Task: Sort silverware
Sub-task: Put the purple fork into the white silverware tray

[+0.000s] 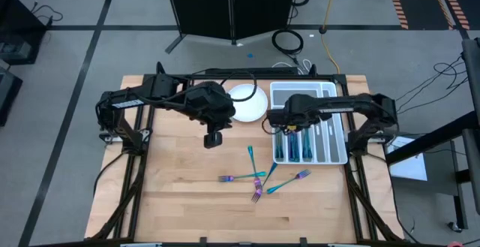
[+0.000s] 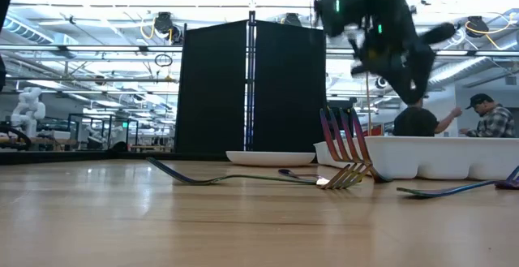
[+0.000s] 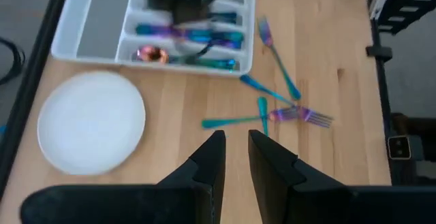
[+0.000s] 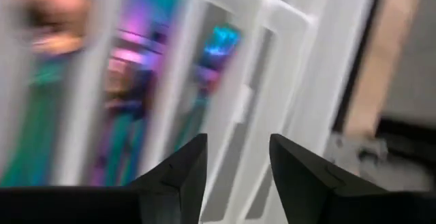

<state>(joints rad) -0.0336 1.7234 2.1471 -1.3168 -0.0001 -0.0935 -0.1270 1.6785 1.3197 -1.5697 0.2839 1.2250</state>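
Overhead arrangement. The right gripper (image 1: 289,127) hangs over the white cutlery tray (image 1: 330,89), above the compartments nearest the table's middle. Its fingers (image 4: 185,169) stand apart with nothing between them; directly beneath them lie the tray's white dividers and blurred teal and purple silverware in the tray (image 4: 129,94), whose individual pieces cannot be told apart in the right wrist view. From above, the arm covers the far ends of these sorted pieces (image 1: 292,148).

The left gripper (image 1: 213,139) hovers over bare wood, beside the round white plate (image 1: 247,101) and well apart from the tray. Its fingers (image 3: 211,159) stand slightly apart, a narrow gap between them, empty.

Loose forks on the table (image 1: 259,178) lie ahead of the left gripper, between the two grippers and nearer the front edge: several teal-handled pieces crossing one another, their exact number hard to settle where handles overlap. In the low view one fork's tines (image 2: 345,149) stand tilted up before the tray wall (image 2: 438,157), and another piece (image 2: 235,178) lies flat; a further handle is cut off at the frame edge. The right arm (image 2: 381,27) shows only as a dark blur above. People (image 2: 454,117) sit behind the table, partly hidden by the tray.
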